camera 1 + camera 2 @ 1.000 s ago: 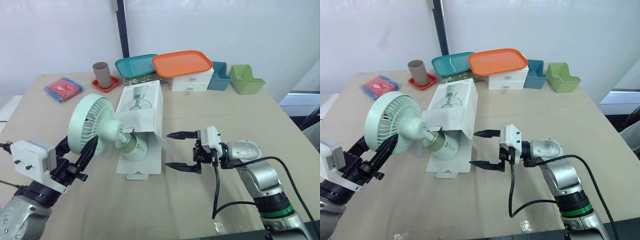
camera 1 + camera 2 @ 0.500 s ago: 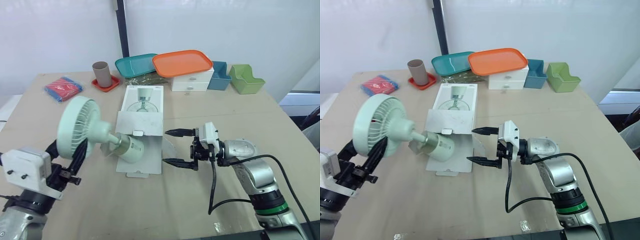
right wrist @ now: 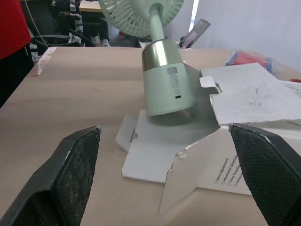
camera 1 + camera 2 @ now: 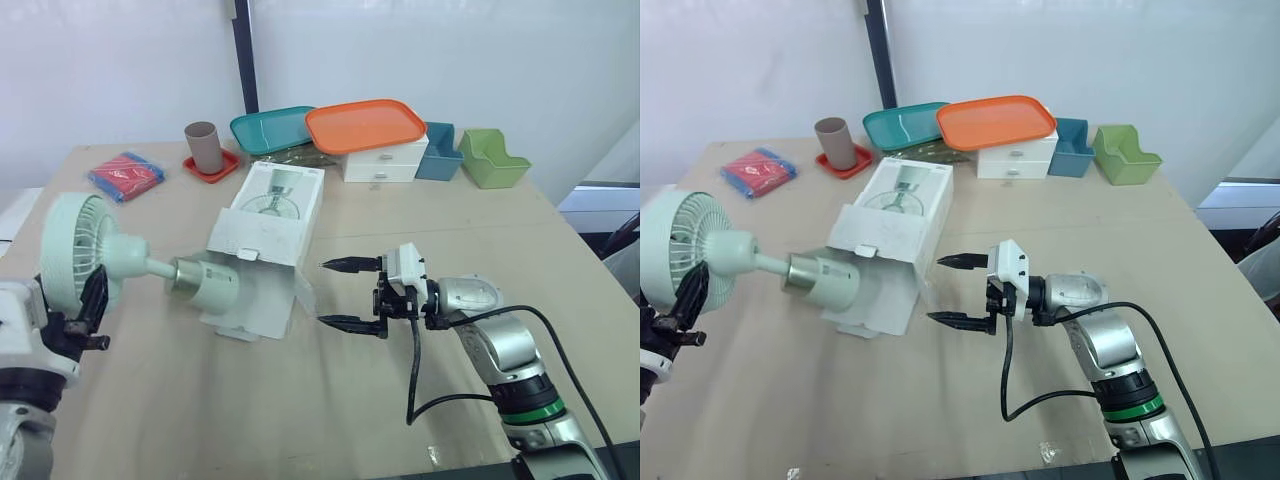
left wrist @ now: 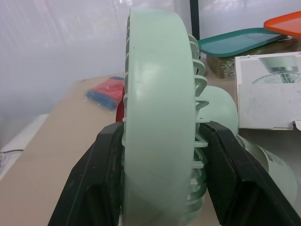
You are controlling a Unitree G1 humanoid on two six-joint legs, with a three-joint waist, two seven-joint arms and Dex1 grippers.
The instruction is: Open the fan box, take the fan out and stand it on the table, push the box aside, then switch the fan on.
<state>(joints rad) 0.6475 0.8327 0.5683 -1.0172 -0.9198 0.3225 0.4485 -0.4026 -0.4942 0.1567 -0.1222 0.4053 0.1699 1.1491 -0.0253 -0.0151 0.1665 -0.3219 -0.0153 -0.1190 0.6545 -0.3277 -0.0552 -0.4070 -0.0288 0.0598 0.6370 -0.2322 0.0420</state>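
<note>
The left hand [image 5: 162,155] pinches the fan [image 4: 75,265] by its head over the tabletop's [image 4: 300,420] left edge, base just outside the open box [image 4: 265,255]; the right hand [image 4: 340,293] hangs spread beside its flaps; orange tray [image 4: 365,125] and cup [image 4: 204,148] line the far edge

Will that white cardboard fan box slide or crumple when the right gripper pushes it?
Probably light and slides easily: the pale green fan, clamped in the left gripper, seems clear of the white cardboard fan box. Its open end flaps look thin and may fold, so the open right gripper should likely push a side wall.
</note>
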